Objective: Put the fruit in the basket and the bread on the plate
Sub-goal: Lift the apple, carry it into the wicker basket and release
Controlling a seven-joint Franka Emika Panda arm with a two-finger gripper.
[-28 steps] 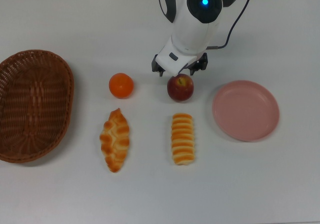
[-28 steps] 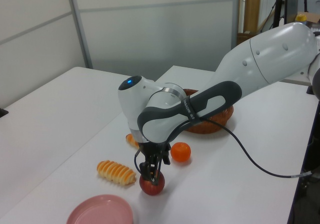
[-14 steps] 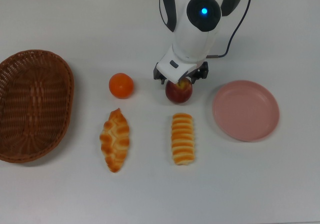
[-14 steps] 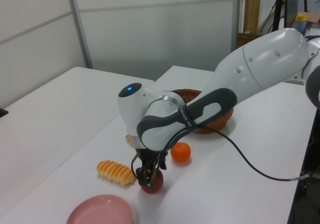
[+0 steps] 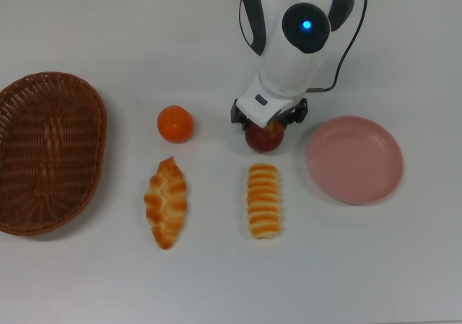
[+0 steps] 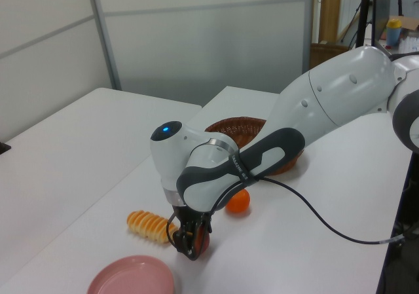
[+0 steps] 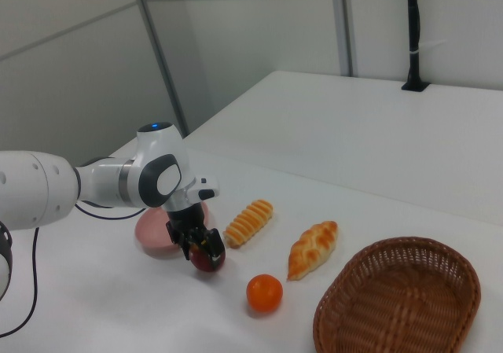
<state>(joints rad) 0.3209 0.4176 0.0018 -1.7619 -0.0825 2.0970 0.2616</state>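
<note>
Apple (image 5: 266, 138) sits near the middle of the worktop (image 5: 404, 266) in the top view, with the tool (image 5: 268, 124) low over it from the 12 o'clock side; the plate (image 5: 354, 159) lies at its 3 o'clock, the orange (image 5: 175, 123) at 9 o'clock, the ridged roll (image 5: 264, 200) at 6 o'clock. The pastry (image 5: 166, 202) lies at 7 o'clock, and the basket (image 5: 49, 151) is well apart at 9 o'clock. The apple looks firm, smooth and round, so it may slip unless it is pinched across its widest part. Whether the tool is clamped or merely apart around the fruit, I cannot tell here.

In the left view the arm bends down steeply, the wrist near upright, and the tool (image 6: 190, 241) straddles the apple (image 6: 200, 241) on the worktop. The plate (image 6: 131, 275) is at 7 o'clock of it, the orange (image 6: 238, 201) at 1 o'clock.

In the right view the tool (image 7: 196, 241) is down on the apple (image 7: 207, 257), the dark fingers (image 7: 188, 240) flanking its top; contact is likely but unclear. The orange (image 7: 265, 292) lies at 4 o'clock, the basket (image 7: 401, 306) further off at 4 o'clock.
</note>
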